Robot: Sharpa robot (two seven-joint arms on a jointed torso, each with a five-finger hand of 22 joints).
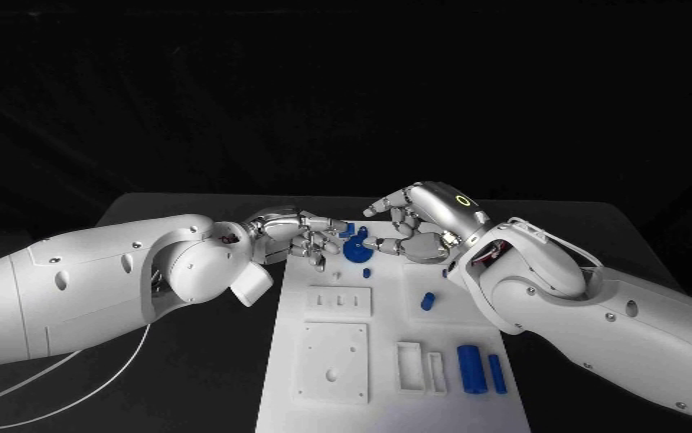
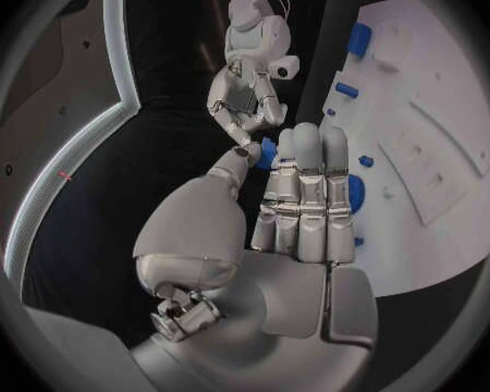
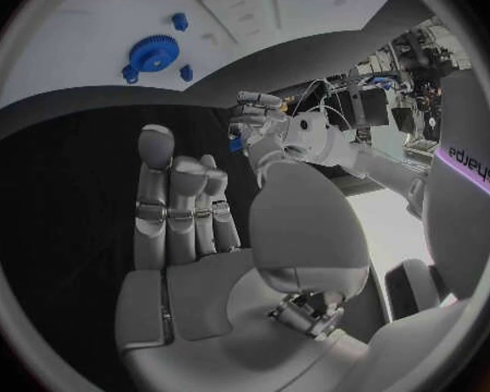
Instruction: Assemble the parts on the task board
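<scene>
Blue gear [image 1: 358, 249] lies between left hand [image 1: 296, 233] and right hand [image 1: 418, 225], seemingly untouched.

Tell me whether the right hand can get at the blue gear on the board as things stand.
Probably yes: the right hand is empty beside the gear, nothing between them, though the left hand, pinching a small blue part, crowds it.

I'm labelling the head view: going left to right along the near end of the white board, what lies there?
Large square plate → white frame → narrow white frame → thick blue rod → thin blue rod.
</scene>
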